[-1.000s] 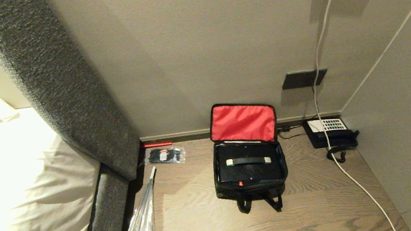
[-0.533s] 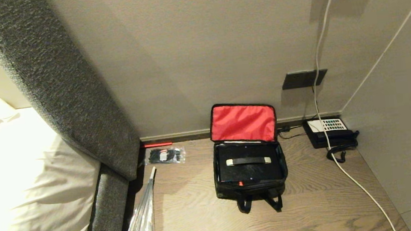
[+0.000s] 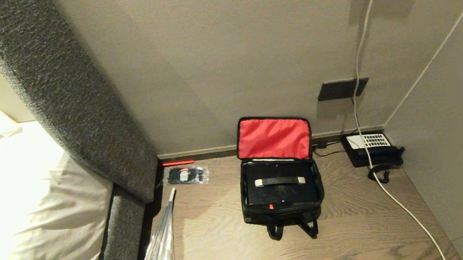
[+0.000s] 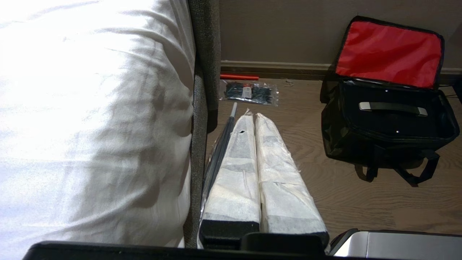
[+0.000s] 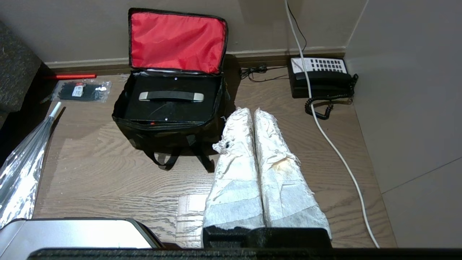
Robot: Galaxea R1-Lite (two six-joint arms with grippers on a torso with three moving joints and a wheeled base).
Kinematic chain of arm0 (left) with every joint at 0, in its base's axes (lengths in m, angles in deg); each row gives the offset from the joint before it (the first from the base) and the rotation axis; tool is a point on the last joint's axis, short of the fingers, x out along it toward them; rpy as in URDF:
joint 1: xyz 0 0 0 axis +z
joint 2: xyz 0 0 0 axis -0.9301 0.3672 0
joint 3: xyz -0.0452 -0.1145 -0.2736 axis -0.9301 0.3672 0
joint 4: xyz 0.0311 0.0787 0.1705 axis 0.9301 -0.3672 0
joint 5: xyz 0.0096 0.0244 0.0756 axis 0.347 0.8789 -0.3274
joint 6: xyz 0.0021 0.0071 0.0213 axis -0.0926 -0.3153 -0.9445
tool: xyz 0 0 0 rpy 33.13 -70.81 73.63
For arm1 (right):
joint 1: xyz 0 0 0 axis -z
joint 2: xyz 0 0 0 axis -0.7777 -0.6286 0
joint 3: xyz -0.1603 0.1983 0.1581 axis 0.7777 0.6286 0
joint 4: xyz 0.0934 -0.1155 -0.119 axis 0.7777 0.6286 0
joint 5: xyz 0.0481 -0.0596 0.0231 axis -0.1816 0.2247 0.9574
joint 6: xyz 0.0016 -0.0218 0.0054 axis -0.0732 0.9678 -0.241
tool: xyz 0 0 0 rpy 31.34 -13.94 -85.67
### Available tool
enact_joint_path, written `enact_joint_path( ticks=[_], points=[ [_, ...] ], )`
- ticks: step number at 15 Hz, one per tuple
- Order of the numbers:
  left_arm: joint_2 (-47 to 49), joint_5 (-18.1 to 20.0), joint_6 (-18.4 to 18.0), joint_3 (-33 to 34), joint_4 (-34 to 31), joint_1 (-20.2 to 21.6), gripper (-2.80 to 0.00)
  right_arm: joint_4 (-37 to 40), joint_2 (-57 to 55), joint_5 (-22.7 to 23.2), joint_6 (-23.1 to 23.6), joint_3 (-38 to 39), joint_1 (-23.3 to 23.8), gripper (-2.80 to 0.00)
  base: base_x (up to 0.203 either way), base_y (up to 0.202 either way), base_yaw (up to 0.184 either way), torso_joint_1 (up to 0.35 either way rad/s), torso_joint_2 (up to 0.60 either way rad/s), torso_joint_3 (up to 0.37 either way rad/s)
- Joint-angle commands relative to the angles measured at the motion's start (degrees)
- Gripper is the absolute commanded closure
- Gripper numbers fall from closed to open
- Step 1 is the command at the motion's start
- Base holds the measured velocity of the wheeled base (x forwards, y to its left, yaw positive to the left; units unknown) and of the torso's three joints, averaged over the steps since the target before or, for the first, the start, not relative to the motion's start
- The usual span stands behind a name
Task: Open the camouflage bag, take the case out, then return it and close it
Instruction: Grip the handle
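The camouflage bag stands on the wooden floor by the wall, lid up with its red lining facing me. Inside lies the flat black case with a silver-ended handle and a small red spot at its near edge. The bag and the case show in the left wrist view, and again in the right wrist view as bag and case. My left gripper hangs shut and empty near the bed. My right gripper is shut and empty beside the bag's right side.
A bed with white bedding and a grey headboard fills the left. A clear plastic bag, a packet of black ties and a red stick lie near it. A black telephone and white cable sit at the right wall.
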Motion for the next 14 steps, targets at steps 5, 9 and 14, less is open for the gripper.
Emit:
enact_joint_path(
  ticks=[5,9,14],
  points=[
    [-0.1,0.0,-0.1,0.0,0.1,0.0,0.0,0.0,1.7,0.0,-0.1,0.7,0.0,0.0,0.0,0.0,0.0,0.0,0.0,0.0],
    [-0.1,0.0,-0.2,0.0,0.1,0.0,0.0,0.0,1.7,0.0,-0.1,0.7,0.0,0.0,0.0,0.0,0.0,0.0,0.0,0.0],
    [-0.1,0.0,-0.1,0.0,0.1,0.0,0.0,0.0,1.7,0.0,-0.1,0.7,0.0,0.0,-0.058,0.0,0.0,0.001,0.0,0.0]
  ],
)
